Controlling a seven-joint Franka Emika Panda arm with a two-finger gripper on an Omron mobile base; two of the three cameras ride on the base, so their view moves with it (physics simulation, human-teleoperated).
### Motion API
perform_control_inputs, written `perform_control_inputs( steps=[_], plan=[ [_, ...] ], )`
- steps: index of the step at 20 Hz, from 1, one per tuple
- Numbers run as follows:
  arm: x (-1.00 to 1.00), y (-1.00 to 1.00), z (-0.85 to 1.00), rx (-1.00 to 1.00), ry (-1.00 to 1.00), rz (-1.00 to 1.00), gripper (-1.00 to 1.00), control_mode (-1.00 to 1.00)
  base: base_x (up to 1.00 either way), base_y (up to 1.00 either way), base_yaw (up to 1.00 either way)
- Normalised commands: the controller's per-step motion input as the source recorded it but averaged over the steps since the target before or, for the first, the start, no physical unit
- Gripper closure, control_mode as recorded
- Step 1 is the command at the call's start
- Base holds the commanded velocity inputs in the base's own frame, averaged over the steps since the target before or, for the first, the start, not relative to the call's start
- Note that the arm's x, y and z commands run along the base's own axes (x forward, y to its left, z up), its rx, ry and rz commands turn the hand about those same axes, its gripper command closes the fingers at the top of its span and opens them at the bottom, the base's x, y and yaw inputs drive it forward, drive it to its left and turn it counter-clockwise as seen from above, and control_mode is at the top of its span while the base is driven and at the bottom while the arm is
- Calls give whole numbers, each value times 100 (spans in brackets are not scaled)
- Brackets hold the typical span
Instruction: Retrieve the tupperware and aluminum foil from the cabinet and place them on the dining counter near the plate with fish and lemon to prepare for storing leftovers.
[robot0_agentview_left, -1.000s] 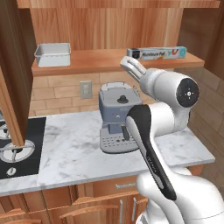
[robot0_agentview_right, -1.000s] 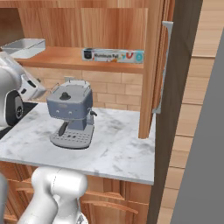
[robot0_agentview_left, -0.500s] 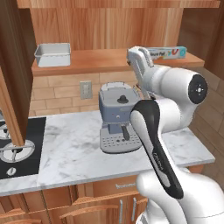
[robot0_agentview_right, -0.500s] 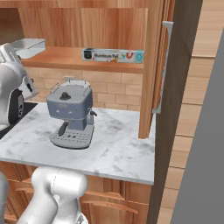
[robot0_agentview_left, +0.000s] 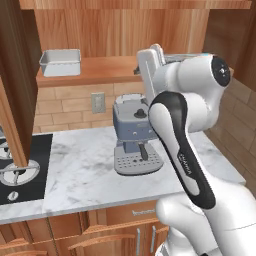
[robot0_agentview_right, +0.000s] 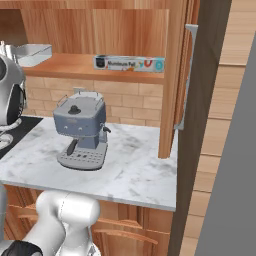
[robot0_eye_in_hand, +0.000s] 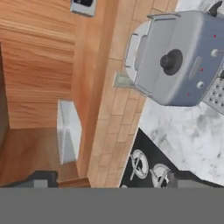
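Note:
The tupperware (robot0_agentview_left: 60, 62) is a pale tub at the left end of the cabinet shelf (robot0_agentview_left: 95, 76), and it also shows at the far left as the tupperware (robot0_agentview_right: 32, 54). Further right on the same shelf lies the aluminum foil (robot0_agentview_right: 129, 63), a long box with a teal end. My arm covers most of it in the left base view. My gripper (robot0_agentview_left: 142, 67) hangs in front of the shelf edge between the two, open and empty. In the hand view its tips stand wide apart around my gripper (robot0_eye_in_hand: 113, 181), with the tupperware (robot0_eye_in_hand: 68, 131) ahead. The dining counter and the plate with fish and lemon are out of view.
A grey-blue coffee machine (robot0_agentview_left: 135, 132) stands on the marble counter (robot0_agentview_left: 85, 175) right below my hand. A black stove (robot0_agentview_left: 17, 170) lies to the left. Open cabinet doors hang at the left door (robot0_agentview_left: 15, 85) and the right door (robot0_agentview_right: 187, 75).
My arm has lifted and swung left along the shelf front, so it now covers the foil in the left base view. The gripper stays open.

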Motion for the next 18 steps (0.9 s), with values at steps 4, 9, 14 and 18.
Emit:
perform_control_inputs(
  steps=[4,9,14,18],
  plan=[
    [10,32,0,7,27,11,-100,-100,0,0,0],
    [23,24,-11,0,21,14,-100,-100,0,0,0],
    [39,10,-15,0,4,5,-100,-100,0,0,0],
    [30,6,-36,0,0,0,-100,-100,0,0,0]
  ],
)
